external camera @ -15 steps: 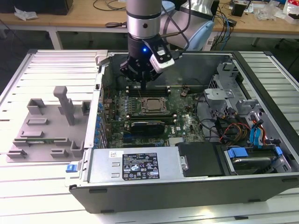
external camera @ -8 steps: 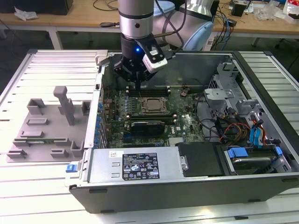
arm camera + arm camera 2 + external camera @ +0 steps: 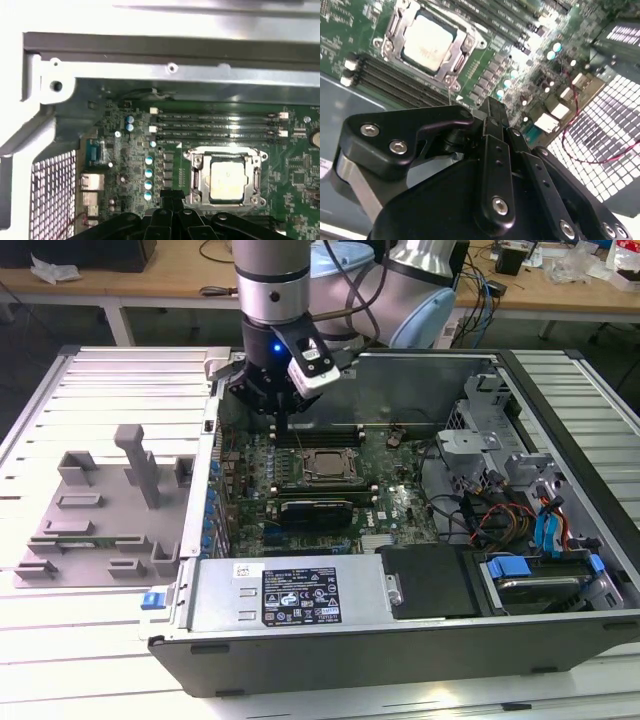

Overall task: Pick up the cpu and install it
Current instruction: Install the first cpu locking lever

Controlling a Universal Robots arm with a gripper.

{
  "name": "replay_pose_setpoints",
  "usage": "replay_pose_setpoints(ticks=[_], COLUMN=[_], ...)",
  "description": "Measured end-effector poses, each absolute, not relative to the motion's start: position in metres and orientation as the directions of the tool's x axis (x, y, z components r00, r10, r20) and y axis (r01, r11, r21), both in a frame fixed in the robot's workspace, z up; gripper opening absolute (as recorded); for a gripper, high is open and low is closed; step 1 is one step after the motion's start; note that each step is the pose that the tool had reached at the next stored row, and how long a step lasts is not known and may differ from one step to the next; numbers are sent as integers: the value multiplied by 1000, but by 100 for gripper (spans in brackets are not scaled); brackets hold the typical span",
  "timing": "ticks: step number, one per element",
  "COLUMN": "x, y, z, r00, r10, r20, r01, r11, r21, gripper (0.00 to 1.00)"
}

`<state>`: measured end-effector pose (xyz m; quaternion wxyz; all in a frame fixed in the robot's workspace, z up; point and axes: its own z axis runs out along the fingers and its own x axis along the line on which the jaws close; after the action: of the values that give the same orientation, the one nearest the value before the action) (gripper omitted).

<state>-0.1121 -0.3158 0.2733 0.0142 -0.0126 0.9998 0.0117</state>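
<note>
My arm [image 3: 272, 280] is reaching straight down, wrist vertical, blue light glowing on it. My end effector [image 3: 492, 112] is pointing downward, black fingers [image 3: 490, 150] pressing together at the tips, gripping nothing.

Sporting a silver-grey arm [image 3: 272, 280] with pale blue caps, glowing blue light, black gripper [image 3: 492, 112] showing shiny silver screws.

An open computer case [image 3: 420, 640] lies on the table [image 3: 90, 640]. Inside it is a green board [image 3: 390, 502]. A grey tray [image 3: 95, 530] with tall posts sits beside the case, on the exterior view's left.
</note>
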Motion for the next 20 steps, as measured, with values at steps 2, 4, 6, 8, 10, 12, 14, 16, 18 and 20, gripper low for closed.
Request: replay_pose_setpoints(ticks=[2, 4, 6, 8, 10, 12, 14, 16, 18, 20], x=[-113, -113, -114, -114, -114, -114, -114, -104, -87, -75], y=[-316, -316, -316, -316, -316, -316, -316, -316, -316, -316], z=[273, 270, 268, 266, 263, 261, 259, 258, 257, 257], r00=[-999, -999, -999, -999, -999, -999, -999, -999, -999, -999], r10=[-24, -24, -23, -23, -23, -23, -22, -22, -22, -22], r20=[-30, -31, -31, -32, -32, -32, -33, -33, -33, -32], r01=[-26, -27, -27, -28, -28, -28, -28, -28, -28, -28], r11=[997, 994, 991, 988, 986, 984, 979, 979, 979, 979], r21=[73, 106, 133, 153, 166, 173, 202, 202, 202, 202], gripper=[11, 11, 11, 11, 11, 11, 11, 11, 11, 11])
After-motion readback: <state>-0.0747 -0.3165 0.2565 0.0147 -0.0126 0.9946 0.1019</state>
